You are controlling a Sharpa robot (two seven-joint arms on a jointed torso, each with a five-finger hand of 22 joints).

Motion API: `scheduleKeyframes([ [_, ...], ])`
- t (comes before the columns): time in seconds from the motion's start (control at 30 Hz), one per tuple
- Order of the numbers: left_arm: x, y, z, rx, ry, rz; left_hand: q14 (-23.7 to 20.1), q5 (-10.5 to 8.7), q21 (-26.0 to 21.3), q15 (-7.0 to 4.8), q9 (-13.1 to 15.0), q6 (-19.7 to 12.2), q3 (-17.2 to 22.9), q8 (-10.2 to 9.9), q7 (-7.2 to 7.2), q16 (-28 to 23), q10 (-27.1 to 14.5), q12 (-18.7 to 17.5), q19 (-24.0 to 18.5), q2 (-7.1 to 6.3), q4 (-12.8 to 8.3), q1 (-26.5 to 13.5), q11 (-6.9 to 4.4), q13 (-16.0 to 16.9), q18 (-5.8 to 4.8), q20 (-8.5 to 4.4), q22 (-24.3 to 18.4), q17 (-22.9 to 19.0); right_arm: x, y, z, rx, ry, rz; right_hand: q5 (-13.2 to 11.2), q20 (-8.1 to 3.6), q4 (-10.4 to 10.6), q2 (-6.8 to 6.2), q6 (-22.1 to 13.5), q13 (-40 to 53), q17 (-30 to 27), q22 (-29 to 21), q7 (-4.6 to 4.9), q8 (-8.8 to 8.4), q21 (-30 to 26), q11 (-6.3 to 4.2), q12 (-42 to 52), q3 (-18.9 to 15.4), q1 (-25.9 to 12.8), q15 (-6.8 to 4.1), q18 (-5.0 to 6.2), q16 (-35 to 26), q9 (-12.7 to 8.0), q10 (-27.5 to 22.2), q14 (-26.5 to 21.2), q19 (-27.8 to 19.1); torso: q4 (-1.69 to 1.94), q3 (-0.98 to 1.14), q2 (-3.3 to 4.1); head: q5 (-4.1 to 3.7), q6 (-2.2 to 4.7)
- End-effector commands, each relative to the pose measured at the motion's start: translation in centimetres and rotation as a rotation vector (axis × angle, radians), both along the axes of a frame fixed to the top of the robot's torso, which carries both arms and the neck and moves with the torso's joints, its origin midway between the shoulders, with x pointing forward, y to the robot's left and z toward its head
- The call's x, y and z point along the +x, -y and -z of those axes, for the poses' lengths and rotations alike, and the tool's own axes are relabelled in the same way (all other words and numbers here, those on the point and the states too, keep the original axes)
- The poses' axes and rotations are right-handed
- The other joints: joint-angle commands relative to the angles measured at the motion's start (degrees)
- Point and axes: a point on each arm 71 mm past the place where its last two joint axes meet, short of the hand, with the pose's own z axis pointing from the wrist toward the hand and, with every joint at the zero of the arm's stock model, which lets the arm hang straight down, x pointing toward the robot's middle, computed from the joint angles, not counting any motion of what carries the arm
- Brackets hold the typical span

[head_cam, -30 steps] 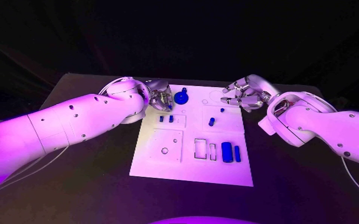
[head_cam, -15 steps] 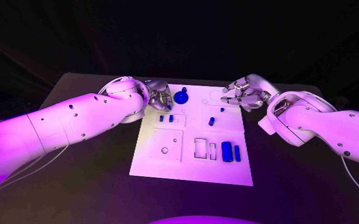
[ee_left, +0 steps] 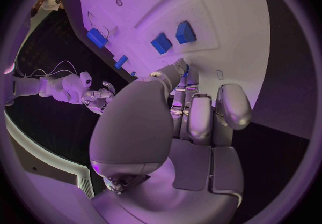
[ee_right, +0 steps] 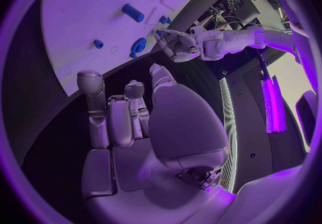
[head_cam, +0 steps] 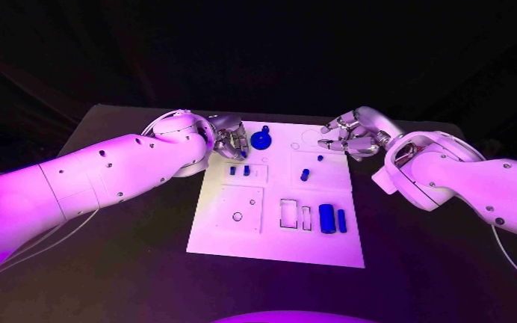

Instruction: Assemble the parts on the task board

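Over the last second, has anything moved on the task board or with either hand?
Nothing visibly changed. The left hand stays beside the round blue part at the far end of the task board, and the right hand still hovers off the board's far right corner, holding nothing. The other blue parts lie where they were.
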Motion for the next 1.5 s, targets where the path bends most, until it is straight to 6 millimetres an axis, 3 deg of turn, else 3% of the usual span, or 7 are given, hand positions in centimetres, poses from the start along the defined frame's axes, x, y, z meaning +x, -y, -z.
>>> scheduleKeyframes([
  [0.03,0.0,0.1,0.1,0.007,-0.015,0.006,-0.09,0.16,-0.07,-0.07,-0.42,-0.95,0.06,-0.75,0.02,-0.05,0.43,-0.37,-0.48,-0.12,-0.50,-0.54,-0.02,0.06,-0.30,0.08,-0.09,-0.14,0.0,-0.1,0.0,-0.005,-0.001,-0.014,0.40,-0.02,0.46,-0.06,0.10,-0.22,-0.21,-0.24,0.12,0.34,-0.49,0.13,-0.03,0.03,0.41,-0.22,1.10,-0.30,-0.03,0.26,0.27,-0.40,-0.02,-0.01,-0.01,0.01,0.03],
  [0.73,0.0,-0.1,0.2,0.016,-0.025,-0.006,-0.32,0.17,-0.32,0.17,-1.16,-2.43,0.54,-2.32,0.63,-0.34,0.82,-1.20,-0.74,-0.55,-1.04,-0.81,0.33,0.20,-0.22,0.15,-0.43,-0.97,0.1,0.1,0.1,-0.008,0.004,-0.008,0.42,-0.02,0.55,-0.19,-0.13,-1.39,-1.03,-1.30,0.17,0.28,-1.96,0.19,-1.09,-0.05,0.44,-0.19,1.32,-0.99,-0.09,-0.71,0.00,-0.96,0.01,0.00,0.01,-0.05,0.07],
  [0.87,0.0,-0.3,0.2,0.014,-0.021,-0.013,-0.35,0.17,-0.33,0.25,-1.38,-2.87,0.68,-2.71,0.80,-0.38,0.97,-1.37,-0.75,-0.67,-1.17,-0.91,0.43,0.25,-0.22,0.22,-0.43,-1.12,0.1,0.2,0.1,-0.012,0.004,-0.005,0.47,0.11,0.89,-0.17,-0.43,-9.14,-3.76,-4.15,0.30,0.34,-6.02,0.32,-8.58,0.05,0.79,-0.12,1.86,-3.42,-0.18,-6.49,-1.01,-2.51,0.00,0.00,0.00,-0.04,0.05],
  [1.0,0.1,-0.7,0.2,0.011,-0.013,-0.024,-0.40,0.17,-0.34,0.31,-1.70,-3.61,0.82,-3.12,0.91,-0.50,1.21,-1.54,-0.77,-0.89,-1.29,-1.08,0.49,0.34,-0.21,0.30,-0.44,-1.45,0.2,0.3,0.2,-0.022,0.004,-0.005,0.31,0.19,1.40,-0.07,-0.53,-13.99,-6.16,-6.14,0.51,0.56,-9.04,0.53,-14.66,0.69,1.79,0.10,2.23,-5.79,-0.23,-8.95,-1.67,-3.13,0.03,-0.05,-0.01,-0.15,0.11],
  [1.27,0.2,-1.8,-0.1,-0.014,0.019,-0.048,-0.37,0.17,-0.35,0.33,-2.21,-4.78,1.10,-3.27,0.84,-0.45,1.47,-1.84,-0.76,-1.14,-1.50,-1.23,0.45,0.45,-0.19,0.34,-0.45,-1.56,0.5,0.6,0.3,-0.146,0.048,-0.050,-4.93,0.10,-0.16,-0.55,1.11,-25.58,-5.19,-3.39,0.58,1.33,-6.19,0.73,-26.95,3.21,7.16,0.05,1.55,-5.44,-0.21,-7.62,-0.28,0.02,0.04,-0.02,-0.11,-0.33,0.29],
  [1.33,0.1,-2.4,-0.5,-0.067,0.040,-0.059,-0.76,0.15,-1.25,0.36,-2.24,-4.55,1.05,-3.06,0.80,-1.21,1.27,-2.09,-1.41,-1.30,-1.38,-1.60,0.49,0.44,0.10,0.33,-1.77,-2.82,0.6,0.6,0.3,-0.225,0.084,-0.076,-6.72,-0.06,-0.77,-0.64,2.29,-28.97,-2.82,-0.74,0.49,1.54,-2.94,0.67,-30.66,4.47,8.97,-0.06,0.97,-3.53,-0.24,-6.50,0.78,1.87,0.01,-0.01,-0.15,-0.56,0.46],
  [1.5,-0.1,-4.1,-1.6,-0.333,0.055,-0.123,-3.54,0.16,-5.92,0.53,-2.22,-2.74,1.06,-2.29,0.97,-5.97,0.98,-2.65,-4.90,-1.58,-0.97,-2.66,0.69,0.58,1.38,0.35,-8.09,-9.74,0.9,0.2,0.5,-0.415,0.166,-0.126,-7.33,-0.52,-1.10,-1.61,4.44,-34.88,2.68,5.42,-0.19,0.94,4.58,0.41,-37.34,6.77,10.75,0.00,-0.31,0.92,-0.64,-3.58,2.61,5.35,-0.06,-0.02,-0.12,-2.68,1.03],
])
